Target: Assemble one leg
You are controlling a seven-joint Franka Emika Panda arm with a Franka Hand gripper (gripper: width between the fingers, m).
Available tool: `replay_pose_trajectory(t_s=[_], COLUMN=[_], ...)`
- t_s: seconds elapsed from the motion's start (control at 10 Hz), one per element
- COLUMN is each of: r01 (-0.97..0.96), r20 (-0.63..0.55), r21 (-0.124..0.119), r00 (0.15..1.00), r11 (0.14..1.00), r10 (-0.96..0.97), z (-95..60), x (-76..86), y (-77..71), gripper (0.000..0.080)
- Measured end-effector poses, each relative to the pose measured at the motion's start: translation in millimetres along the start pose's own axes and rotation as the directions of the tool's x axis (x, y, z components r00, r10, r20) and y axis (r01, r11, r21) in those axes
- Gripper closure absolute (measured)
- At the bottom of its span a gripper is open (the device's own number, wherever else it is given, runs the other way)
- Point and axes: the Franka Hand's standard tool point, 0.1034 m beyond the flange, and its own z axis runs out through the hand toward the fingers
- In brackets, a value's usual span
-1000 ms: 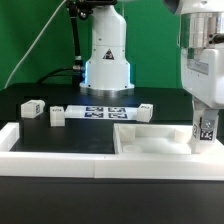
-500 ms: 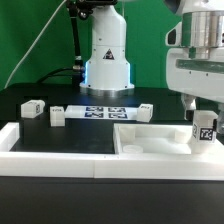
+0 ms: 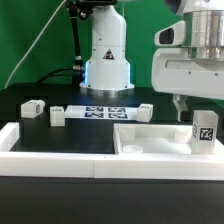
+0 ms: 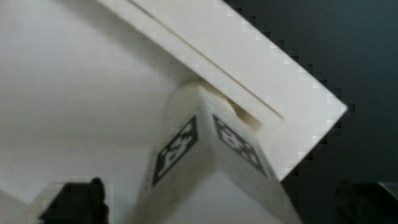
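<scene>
A leg [image 3: 205, 132], a short white peg with a black-and-white tag, stands upright on the near right corner of the large white panel [image 3: 150, 140] in the exterior view. My gripper [image 3: 199, 110] hangs just above it, open and empty. In the wrist view the leg [image 4: 205, 150] stands at the panel's corner [image 4: 89, 90], and my two dark fingertips [image 4: 75, 202] sit wide apart on either side of it, not touching.
Three more loose legs lie on the black table: two at the exterior view's left [image 3: 31, 107] [image 3: 56, 115] and one near the middle [image 3: 144, 110]. The marker board [image 3: 100, 111] lies behind the panel. A white raised border [image 3: 60, 148] runs along the front. The robot base [image 3: 107, 60] stands at the back.
My gripper was low around the leg a second ago. It has let go. The leg stays standing on the panel.
</scene>
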Motion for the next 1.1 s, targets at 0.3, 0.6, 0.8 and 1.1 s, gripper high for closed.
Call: replay_pose_trajectory(t_s=[0.3, 0.6, 0.8, 1.1], r01=[0.297, 0.550, 0.617, 0.604], r20=[-0.002, -0.002, -0.002, -0.001], r21=[-0.010, -0.010, -0.013, -0.013], r00=[0.955, 0.835, 0.787, 0.797], r11=[0.955, 0.835, 0.787, 0.797], r10=[-0.297, -0.550, -0.617, -0.604], z=[0.2, -2.0, -2.1, -1.4], x=[-4.9, 2.6, 5.0, 5.4], y=[-3.4, 0.8, 2.5, 3.2], gripper=[0.0151, 0.0151, 0.0151, 0.0273])
